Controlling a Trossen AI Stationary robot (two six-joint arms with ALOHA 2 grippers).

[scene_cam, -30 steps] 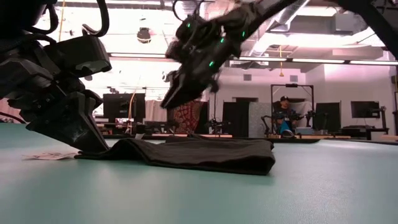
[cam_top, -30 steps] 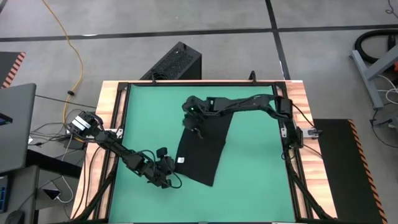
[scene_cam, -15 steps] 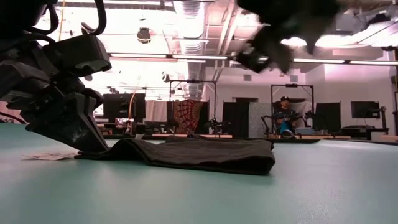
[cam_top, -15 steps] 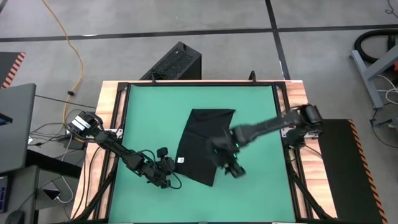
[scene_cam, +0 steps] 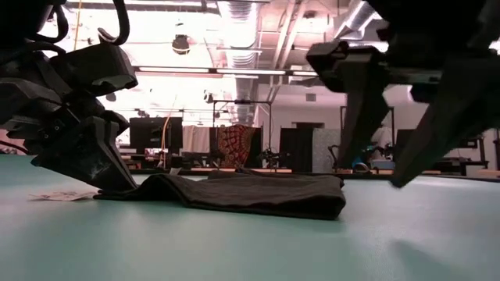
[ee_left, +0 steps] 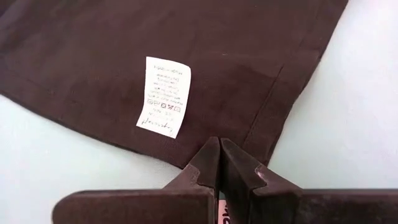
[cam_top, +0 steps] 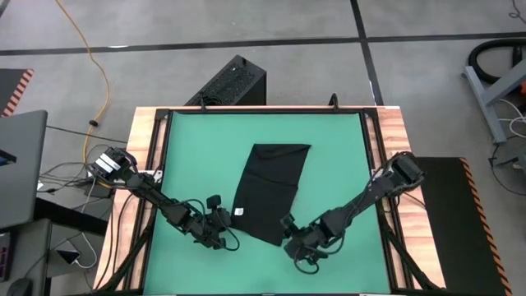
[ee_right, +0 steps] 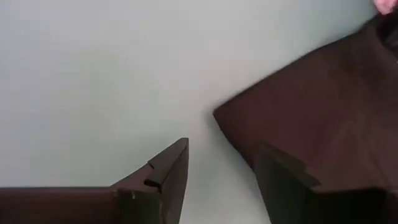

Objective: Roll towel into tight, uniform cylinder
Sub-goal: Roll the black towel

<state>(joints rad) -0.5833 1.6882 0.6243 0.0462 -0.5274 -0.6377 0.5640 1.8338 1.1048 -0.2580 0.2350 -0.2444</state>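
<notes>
Take the towel (cam_top: 271, 191) as your landmark: it lies flat and folded on the green mat (cam_top: 337, 156) that covers the bench, a long dark strip running from the mat's middle toward the near edge, not yet rolled at all. Its white tag (ee_left: 163, 96) lies on the cloth close to the near left edge.

Your left hand (cam_top: 220, 233) sits low at that near left edge of the towel, beside the tag, with its fingers (ee_left: 208, 163) pressed together and the towel's hem pinched between them.

Your right hand (cam_top: 297, 243) is at the towel's near right corner, just off the cloth over bare mat. Its fingers (ee_right: 166, 171) stand apart, holding nothing, with the towel's corner lying ahead of the gap.
</notes>
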